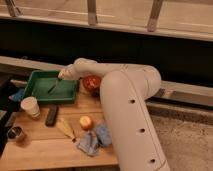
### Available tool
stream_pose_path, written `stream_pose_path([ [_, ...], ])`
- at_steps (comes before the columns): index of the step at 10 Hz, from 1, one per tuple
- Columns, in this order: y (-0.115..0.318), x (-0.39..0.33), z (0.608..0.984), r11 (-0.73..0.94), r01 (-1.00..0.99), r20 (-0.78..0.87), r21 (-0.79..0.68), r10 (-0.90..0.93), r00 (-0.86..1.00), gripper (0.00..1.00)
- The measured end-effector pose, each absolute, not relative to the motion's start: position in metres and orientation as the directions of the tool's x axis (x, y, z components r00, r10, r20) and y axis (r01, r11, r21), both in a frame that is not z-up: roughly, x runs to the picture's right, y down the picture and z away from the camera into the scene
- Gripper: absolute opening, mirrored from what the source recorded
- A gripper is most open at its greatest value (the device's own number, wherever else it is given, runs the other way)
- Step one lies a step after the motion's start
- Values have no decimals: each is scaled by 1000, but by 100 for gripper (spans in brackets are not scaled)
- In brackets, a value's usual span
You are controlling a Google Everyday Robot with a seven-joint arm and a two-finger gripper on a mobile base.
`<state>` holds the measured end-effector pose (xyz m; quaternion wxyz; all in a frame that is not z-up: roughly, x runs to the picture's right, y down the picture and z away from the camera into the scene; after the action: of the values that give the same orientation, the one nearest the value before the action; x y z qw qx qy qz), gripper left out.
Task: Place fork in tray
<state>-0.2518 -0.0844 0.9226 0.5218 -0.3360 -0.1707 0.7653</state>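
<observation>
The green tray (31,85) sits at the back left of the wooden table. A slim dark-looking fork (52,88) shows slanted over the tray's right half, just below my gripper (61,76). The gripper hovers over the tray's right side at the end of my white arm, which reaches in from the right. I cannot tell whether the fork hangs from the gripper or lies on the tray floor.
A red-orange bowl (91,82) stands right of the tray. In front are a paper cup (30,106), a black remote-like bar (51,115), an orange fruit (86,122), a yellow item (65,128), a blue cloth (94,139) and a small metal cup (15,133).
</observation>
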Motion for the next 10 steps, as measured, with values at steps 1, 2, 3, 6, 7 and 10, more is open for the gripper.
stream_pose_path([
  [1, -76, -251, 933, -436, -666, -365, -606, 896, -254, 3],
  [2, -73, -251, 937, -451, -657, -377, -604, 888, -263, 9],
  [3, -72, -252, 938, -463, -648, -387, -605, 882, -270, 20],
  [6, -71, -261, 933, -465, -633, -398, -619, 881, -257, 50],
  [7, -73, -264, 931, -455, -635, -395, -625, 885, -246, 62],
  [10, -74, -276, 924, -414, -653, -380, -634, 902, -204, 80],
])
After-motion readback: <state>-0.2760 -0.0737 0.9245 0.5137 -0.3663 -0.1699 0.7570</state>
